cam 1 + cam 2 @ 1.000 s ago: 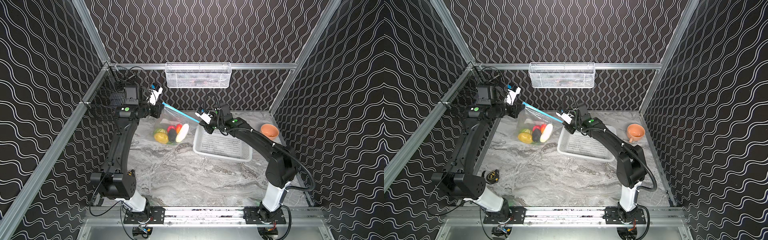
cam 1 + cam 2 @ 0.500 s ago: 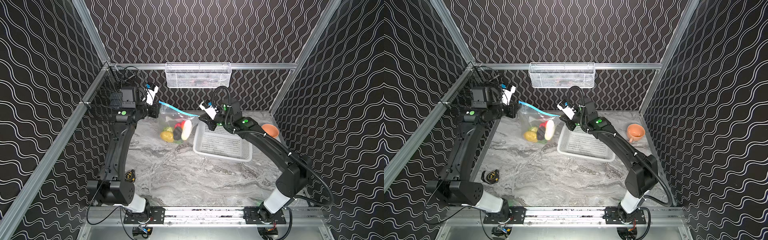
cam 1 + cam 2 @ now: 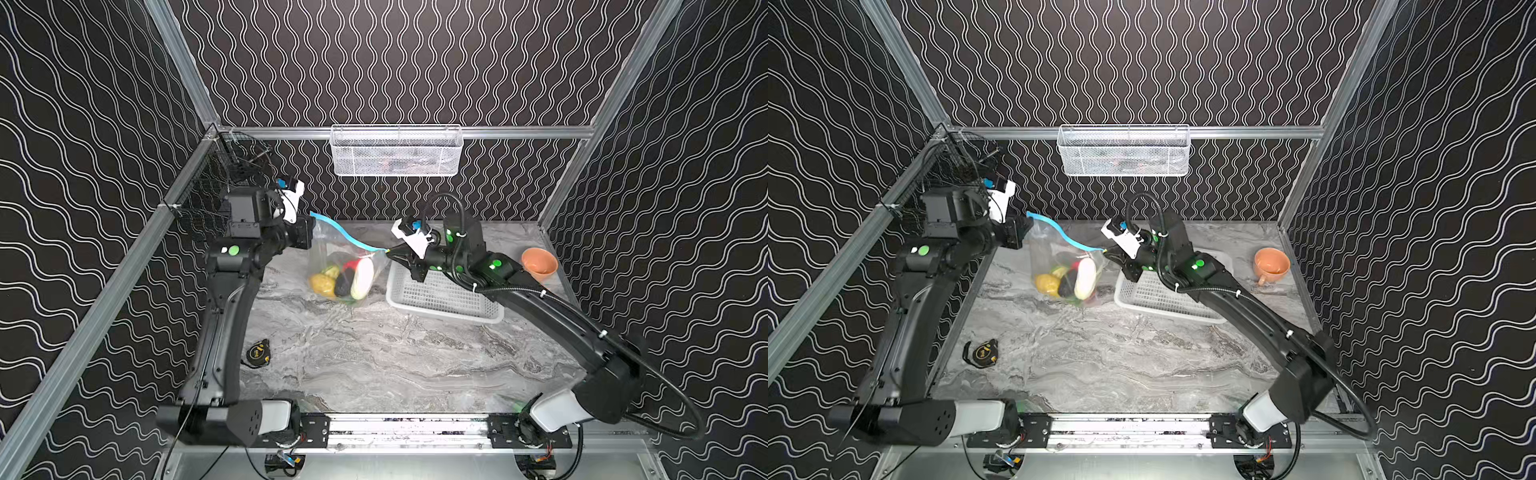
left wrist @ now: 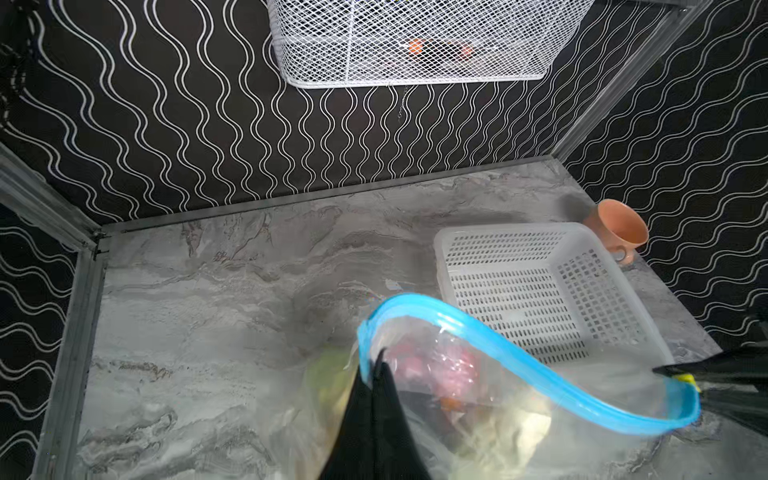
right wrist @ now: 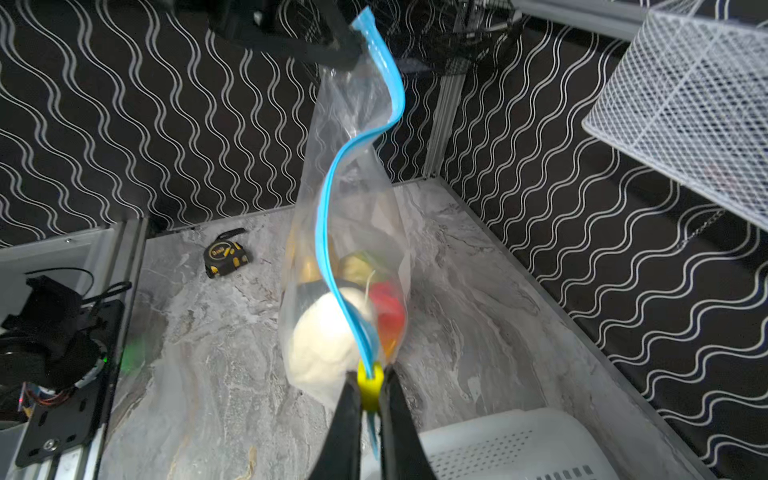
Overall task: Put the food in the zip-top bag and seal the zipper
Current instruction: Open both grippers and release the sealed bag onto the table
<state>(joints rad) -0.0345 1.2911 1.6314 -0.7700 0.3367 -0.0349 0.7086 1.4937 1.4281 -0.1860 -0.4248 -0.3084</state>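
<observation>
1. Grey marbled tabletop (image 3: 374, 353), closed in by black wavy-patterned walls, is being worked over by both arms. A white perforated basket (image 3: 440, 295) is lying just below the right gripper (image 3: 390, 254).
2. The zip-top bag (image 3: 332, 257) is being held up between the two tools and is hanging below both. Whether its bottom is touching the tabletop cannot be told.
3. The left gripper (image 4: 380, 357) is being pressed fully closed on the bag's upper corner, at the near end of the zipper (image 4: 498, 340).
4. The right gripper is being clamped shut on the small yellow tab (image 5: 369, 380) at the opposite end of the strip.
5. The food (image 3: 345, 278) is being carried inside the bag, bunched at the bottom. It is sitting closer to the right fingertips than to the left, with the white radish (image 5: 324, 336) nearest them.
6. The zipper is being seen as one joined blue line sagging in a loose curve from tip to tip, so the seal is being judged as made or almost made. Its last stretch at each end is being hidden by the fingers.
7. Risks being weighed from here:
   - The flimsy corner could be dragged out of the left pinch — the whole load of food is hanging from two small grips.
   - The tab could be dragged back along the slack strip, so the mouth would be reopened.
   - The bag could be snagged on the basket's rim if it is lowered beside the right gripper.
</observation>
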